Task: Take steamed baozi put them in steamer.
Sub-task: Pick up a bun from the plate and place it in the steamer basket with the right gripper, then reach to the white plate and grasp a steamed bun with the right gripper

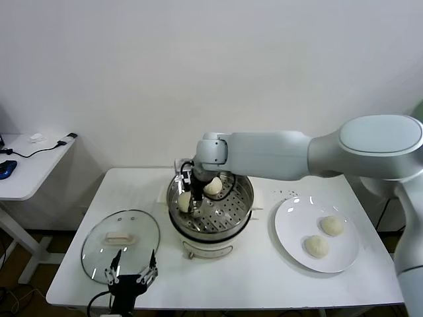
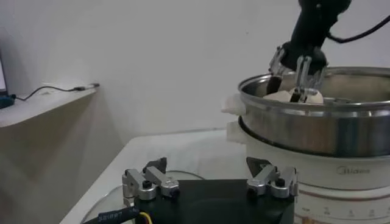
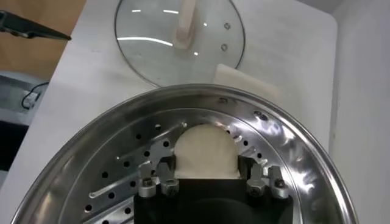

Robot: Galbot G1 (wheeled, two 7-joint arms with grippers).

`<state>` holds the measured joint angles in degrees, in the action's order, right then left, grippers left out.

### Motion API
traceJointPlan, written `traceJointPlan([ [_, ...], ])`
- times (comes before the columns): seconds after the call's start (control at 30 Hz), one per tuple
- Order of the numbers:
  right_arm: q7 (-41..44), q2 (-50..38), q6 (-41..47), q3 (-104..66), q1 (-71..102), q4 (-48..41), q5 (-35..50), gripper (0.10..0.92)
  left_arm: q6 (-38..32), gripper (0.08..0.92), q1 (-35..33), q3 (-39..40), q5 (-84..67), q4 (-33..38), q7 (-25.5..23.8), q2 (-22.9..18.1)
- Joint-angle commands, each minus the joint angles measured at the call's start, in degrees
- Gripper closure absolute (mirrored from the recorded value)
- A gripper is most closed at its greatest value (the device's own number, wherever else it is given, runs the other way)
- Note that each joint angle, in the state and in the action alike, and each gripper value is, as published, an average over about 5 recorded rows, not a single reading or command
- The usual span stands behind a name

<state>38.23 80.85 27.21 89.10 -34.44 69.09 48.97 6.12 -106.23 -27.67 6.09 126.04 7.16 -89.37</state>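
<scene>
The steamer (image 1: 244,193) stands mid-table, a shiny steel pot on a cream base. My right gripper (image 1: 192,201) reaches down into it on its left side. In the right wrist view a cream-white baozi (image 3: 205,152) rests on the perforated floor between the spread fingers of the right gripper (image 3: 205,169), which stands open around it. A second baozi (image 1: 213,187) lies farther back in the pot. Two more baozi (image 1: 332,226) (image 1: 316,246) sit on the white plate (image 1: 291,228) to the right. My left gripper (image 1: 132,276) is parked open at the table's front edge, holding nothing.
The glass lid (image 1: 121,246) with its cream handle lies flat at the front left, just beyond the left gripper (image 2: 207,173). A side desk (image 1: 26,165) with cables stands off to the left. The steamer's wall (image 2: 317,122) rises off to the right of the left gripper.
</scene>
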Motion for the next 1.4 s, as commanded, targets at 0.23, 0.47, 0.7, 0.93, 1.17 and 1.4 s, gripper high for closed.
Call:
traceJointPlan([
  [0.23,4.3,-5.5,-4.3,-1.1,-4.9,2.9,-5.9,0.204,-0.2,0.177,-0.6,0.5,0.7,0.8,0.1,-0.4],
  [0.47,18.8,-23.0,-12.7,1.1,-17.6,7.9,-5.9,0.203,-0.4,0.177,-1.4,1.2,1.1,1.2,0.5,-0.4],
  [0.7,23.6,-43.0,-16.6,7.0,-22.0,13.2,-13.0,0.203,-0.5,0.177,-1.2,1.3,0.9,1.4,0.6,-0.2],
  [0.93,22.4,-57.9,-17.6,10.6,-14.3,18.9,-25.7,0.203,-0.4,0.177,-0.8,1.2,0.7,1.2,0.5,-0.2],
  [1.17,17.9,-62.5,-13.6,-1.1,4.0,21.3,-32.2,0.203,0.0,0.177,-0.7,1.5,1.1,1.1,0.4,-0.6],
  [1.4,14.4,-62.8,-11.4,-12.8,19.8,19.4,-35.1,0.203,0.0,0.177,-1.2,1.8,1.7,1.0,0.3,-1.0],
])
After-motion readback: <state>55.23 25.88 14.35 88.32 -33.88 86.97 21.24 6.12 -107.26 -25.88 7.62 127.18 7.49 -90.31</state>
